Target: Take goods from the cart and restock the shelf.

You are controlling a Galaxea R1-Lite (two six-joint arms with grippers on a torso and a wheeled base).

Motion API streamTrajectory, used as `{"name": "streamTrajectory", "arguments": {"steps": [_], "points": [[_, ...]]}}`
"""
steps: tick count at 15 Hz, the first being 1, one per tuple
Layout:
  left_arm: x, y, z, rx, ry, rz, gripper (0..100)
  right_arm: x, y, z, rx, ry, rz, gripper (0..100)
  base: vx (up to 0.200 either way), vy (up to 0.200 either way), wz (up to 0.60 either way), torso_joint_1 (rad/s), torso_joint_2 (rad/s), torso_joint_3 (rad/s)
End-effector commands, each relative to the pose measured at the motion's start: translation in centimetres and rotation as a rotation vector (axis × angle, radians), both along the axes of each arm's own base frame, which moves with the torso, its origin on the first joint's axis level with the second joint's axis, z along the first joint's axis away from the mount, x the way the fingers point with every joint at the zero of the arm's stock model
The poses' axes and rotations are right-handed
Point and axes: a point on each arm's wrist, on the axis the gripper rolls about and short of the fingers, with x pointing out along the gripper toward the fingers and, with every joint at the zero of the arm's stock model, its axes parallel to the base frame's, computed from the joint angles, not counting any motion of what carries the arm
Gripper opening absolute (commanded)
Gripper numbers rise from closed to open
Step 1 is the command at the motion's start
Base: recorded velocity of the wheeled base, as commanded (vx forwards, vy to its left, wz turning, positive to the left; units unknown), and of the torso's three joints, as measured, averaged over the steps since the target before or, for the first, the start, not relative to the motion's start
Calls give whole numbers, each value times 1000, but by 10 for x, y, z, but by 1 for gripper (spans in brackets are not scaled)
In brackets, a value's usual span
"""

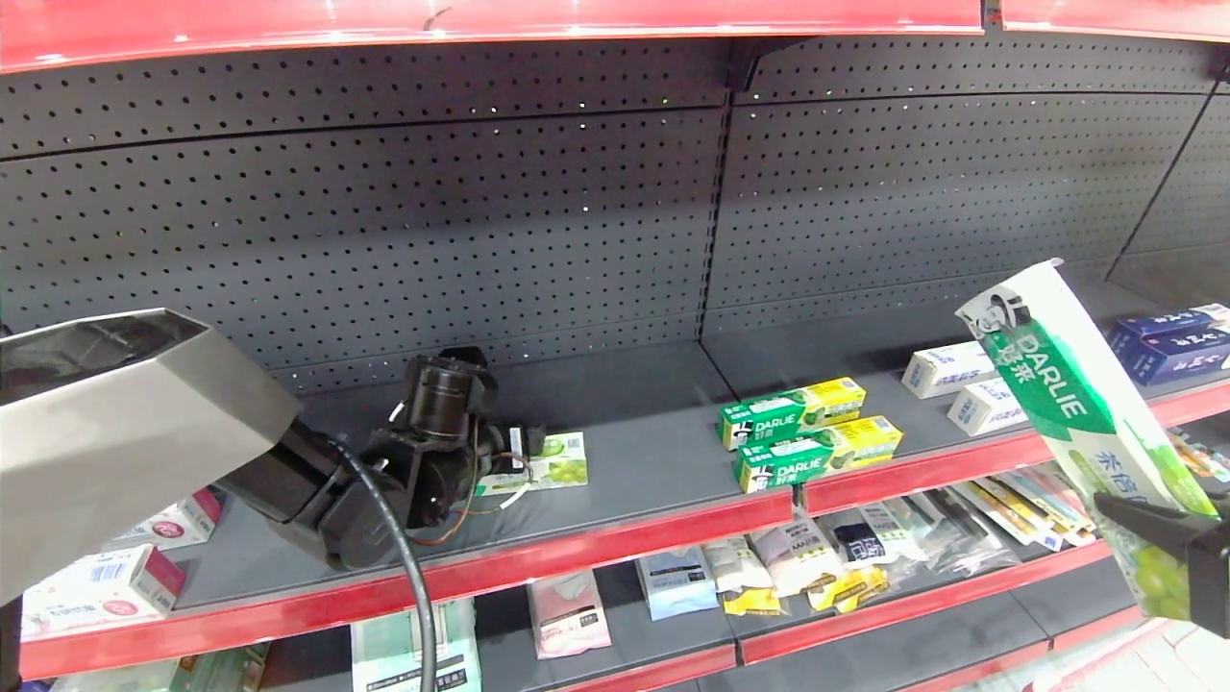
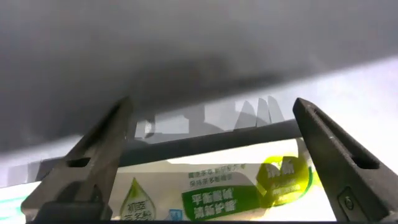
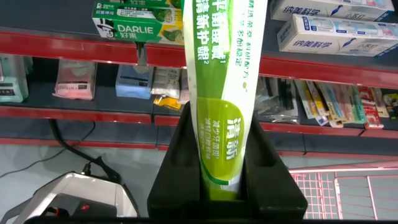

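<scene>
Nearest you, on the right, your right jaws are clamped on the lower end of the tall toothpaste box (image 1: 1067, 384). It is green and white and is held in the air in front of the shelf (image 1: 653, 452), tilted so its top leans left. Below the shelf's red front lip (image 1: 577, 553), small packets (image 1: 769, 567) lie on a lower shelf. At the far left of the shelf, near its front, sit white-and-pink boxes (image 1: 96, 581). Just beyond them your left jaws stand wide open, low over the shelf, one on either side of the flat toothpaste box (image 1: 553, 461), which lies on the shelf surface. You cannot tell from these views whether the jaws touch it. Further right, near the middle, two green-and-yellow boxes (image 1: 817, 452) lie side by side, touching, close to the front lip. Past them are two white boxes (image 1: 951, 368), then dark blue boxes (image 1: 1168, 341) at the right edge. The grey pegboard wall (image 1: 480, 221) closes the back.
</scene>
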Motion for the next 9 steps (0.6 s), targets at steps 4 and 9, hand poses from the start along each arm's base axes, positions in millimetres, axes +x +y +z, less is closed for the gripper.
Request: {"name": "streamTrajectory", "arguments": {"steps": [4, 9], "points": [[-8, 5, 2, 2, 24, -9, 100, 0, 0, -1, -1, 3, 0, 0, 0, 0, 0, 0, 0, 0], [-22, 10, 7, 6, 63, -33, 100, 0, 0, -1, -1, 3, 0, 0, 0, 0, 0, 0, 0, 0]]}}
